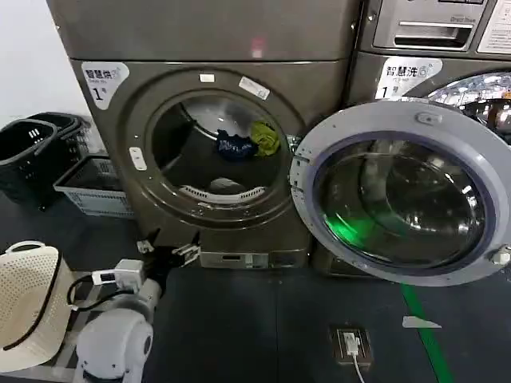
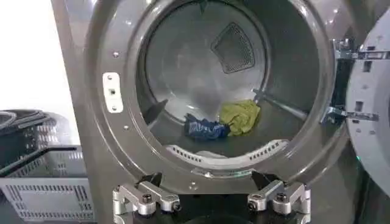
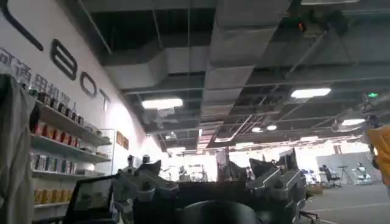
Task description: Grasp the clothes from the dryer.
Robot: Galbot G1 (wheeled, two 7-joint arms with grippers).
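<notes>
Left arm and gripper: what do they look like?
The left arm has rounded glossy white shells, a white boxy module and a black cable loop near the wrist. The left gripper is black, with silver metal linkage jaws fastened by dark screws, spread wide before the dryer.

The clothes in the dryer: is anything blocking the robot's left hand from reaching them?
Nothing visible. The bronze-grey dryer has its round door swung open, and the open left end effector faces the dark navy garment and yellow-green garment.
</notes>
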